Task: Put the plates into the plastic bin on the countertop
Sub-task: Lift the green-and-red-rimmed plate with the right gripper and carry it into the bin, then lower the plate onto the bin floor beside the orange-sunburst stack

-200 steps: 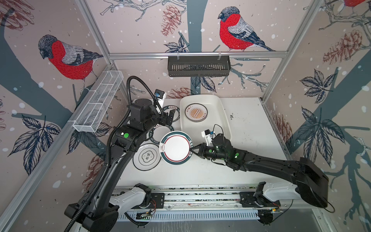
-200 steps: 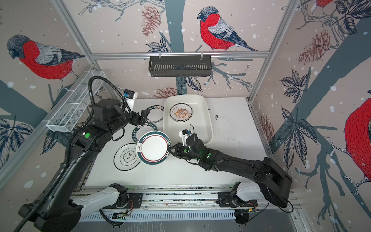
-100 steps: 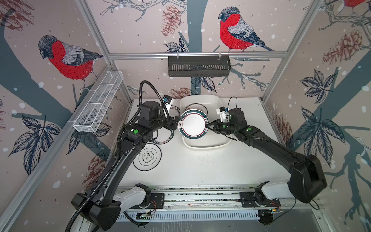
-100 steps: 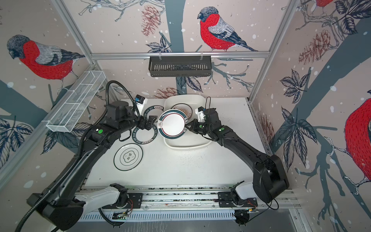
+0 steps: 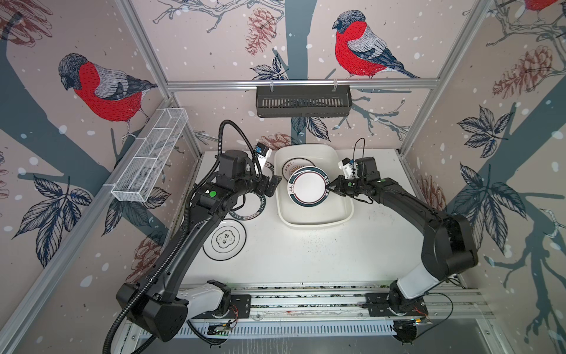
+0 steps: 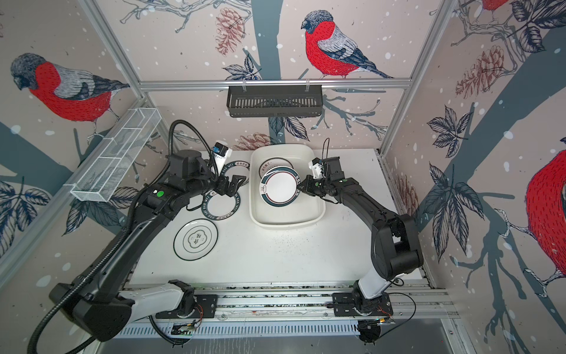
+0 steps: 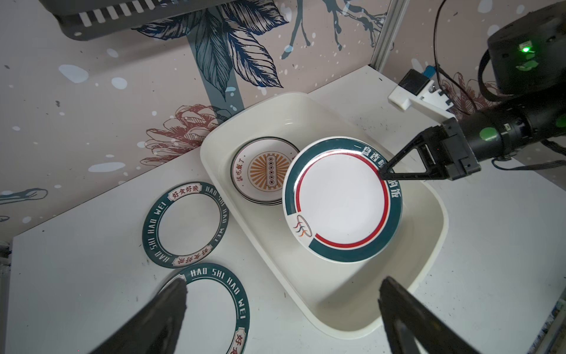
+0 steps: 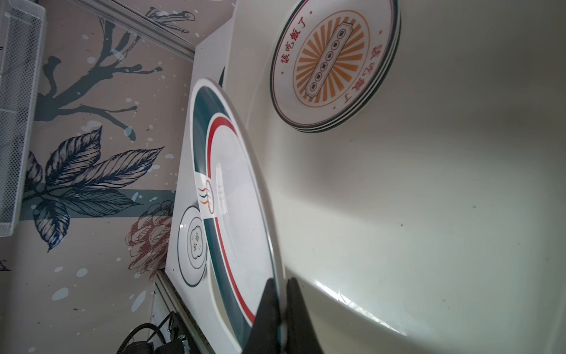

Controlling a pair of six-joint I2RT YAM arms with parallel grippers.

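Lower left of centre in both top views, a round white plate with a black quatrefoil emblem (image 5: 224, 240) lies flat on the white speckled tabletop (image 5: 306, 254). Higher in the frame, a white plate with a dark teal lettered rim (image 6: 221, 204) lies just beside the large white rounded-rectangular plastic bin (image 5: 315, 225). The left end effector (image 6: 235, 184) hangs just left of the bin, jaws wide apart, holding nothing. The right end effector (image 5: 330, 187) is clamped on the rim of a teal-and-red-ringed white plate (image 5: 307, 189), held over the bin interior. At the bin's upper end, a stack of orange sunburst plates (image 5: 294, 165) rests inside
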